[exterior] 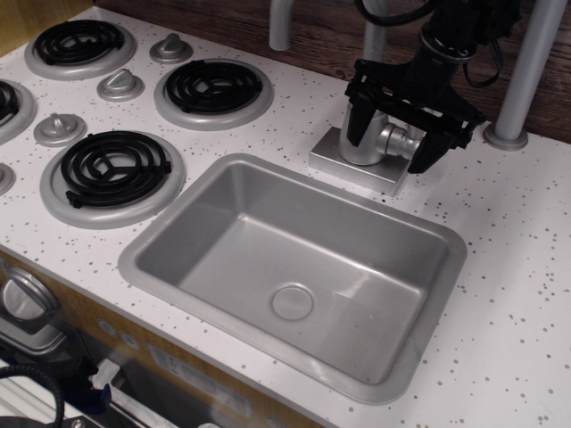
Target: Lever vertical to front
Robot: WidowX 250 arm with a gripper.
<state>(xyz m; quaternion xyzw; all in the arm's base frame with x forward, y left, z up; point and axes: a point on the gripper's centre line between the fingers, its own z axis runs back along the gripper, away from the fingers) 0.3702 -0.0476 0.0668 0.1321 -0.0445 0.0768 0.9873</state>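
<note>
White speckled worktop (526,267) across the whole view, with a large grey sink (285,267) sunk into its middle and a round drain (293,301) toward six o'clock of the basin. Four black coil burners (111,169) and cone-shaped grey knobs (120,85) grouped at ten o'clock. At one o'clock of the sink, a square faucet base (343,162) carrying a cylindrical body (364,143), with the spout pipe (375,36) rising behind it. Black gripper (399,134) hanging over that body, fingers (431,147) spread fairly wide and straddling the short round stub (399,141) on the body's three-o'clock side — nothing visibly clamped between them. Lever (412,135) mostly hidden among the fingers at that stub; its paddle and present angle not readable. Likely trouble from here: fingers closing on the stub or body rather than the paddle, so slipping round without turning anything — or a swing toward six o'clock dragging a fingertip against the base plate. Also a risk of the cable (486,67) near twelve o'clock snagging the upright pipe (526,71) at two o'clock. No brand, label or legible writing anywhere.
</note>
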